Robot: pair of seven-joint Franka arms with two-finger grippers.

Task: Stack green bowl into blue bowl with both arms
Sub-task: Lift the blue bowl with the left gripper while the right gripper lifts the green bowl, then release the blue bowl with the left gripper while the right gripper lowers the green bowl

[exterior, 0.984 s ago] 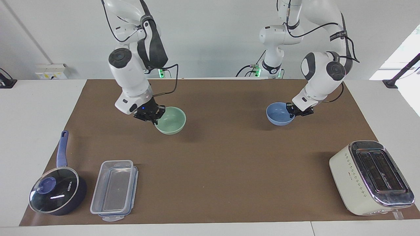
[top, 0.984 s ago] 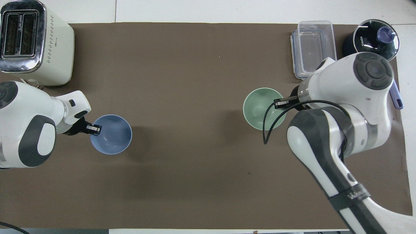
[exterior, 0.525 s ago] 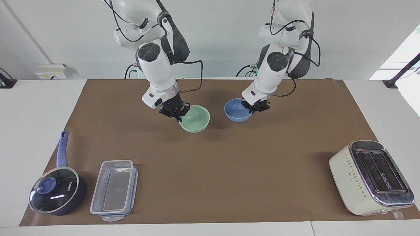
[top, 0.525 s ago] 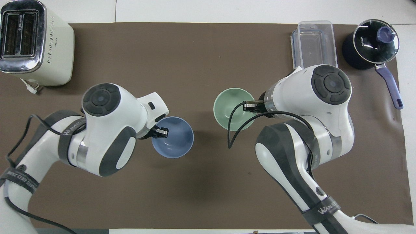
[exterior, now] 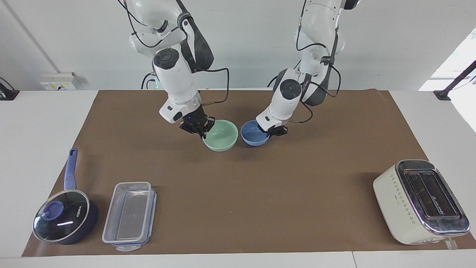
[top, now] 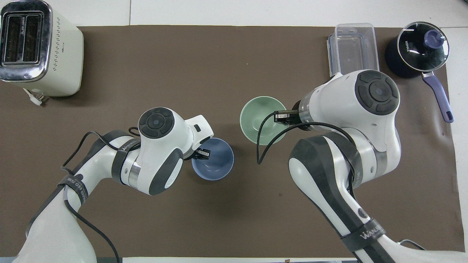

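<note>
The green bowl is held at its rim by my right gripper, over the middle of the brown mat. The blue bowl is held at its rim by my left gripper. The two bowls hang upright side by side with a small gap between them, the blue one toward the left arm's end. The blue one is low over the mat, the green one well above it. I cannot tell whether the blue one touches the mat.
A cream toaster stands at the left arm's end, far from the robots. A clear lidded container and a dark blue saucepan with glass lid stand at the right arm's end.
Both arms carried their bowls from the table's ends to the middle. In the last half second the blue bowl came closer to the green bowl and lower; the green bowl barely moved.
</note>
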